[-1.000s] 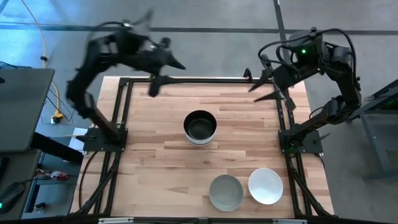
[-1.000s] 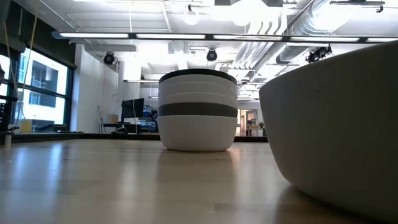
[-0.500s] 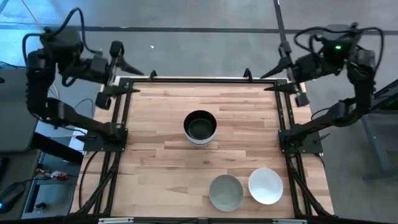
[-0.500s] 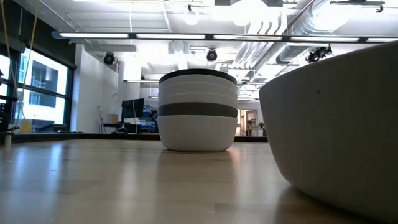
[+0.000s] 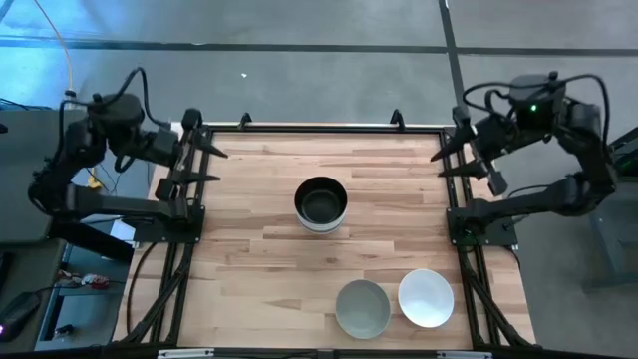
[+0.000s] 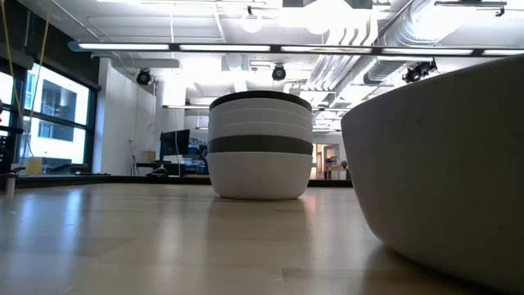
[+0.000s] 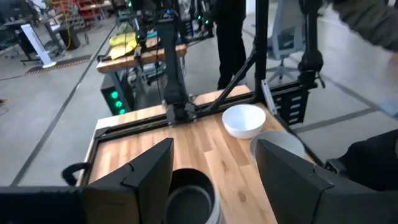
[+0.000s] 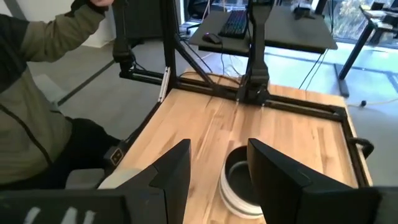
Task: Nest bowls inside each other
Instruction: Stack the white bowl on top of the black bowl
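Note:
A stack of nested bowls (image 5: 321,203) stands upright on its white bottom bowl at the table's middle, dark inside, with white and grey bands (image 6: 260,156). A grey bowl (image 5: 362,307) and a white bowl (image 5: 426,297) sit side by side near the front edge, each on its base. My left gripper (image 5: 206,165) hovers open over the table's left edge, pointing toward the stack (image 7: 189,199). My right gripper (image 5: 445,163) hovers open over the right edge, also facing the stack (image 8: 239,180). Neither holds anything.
Black frame rails (image 5: 319,128) run along the table's far, left and right edges. A person in an olive sleeve (image 8: 31,93) sits beyond the table's near side, dark clothes (image 7: 373,165) showing beside the grey bowl (image 7: 277,146). Bare wood (image 5: 249,269) lies around the stack.
My left gripper has drawn back from above the table's far edge toward the left edge, staying open. My right gripper has pulled back a little toward the right edge and rolled. All the bowls have kept their places.

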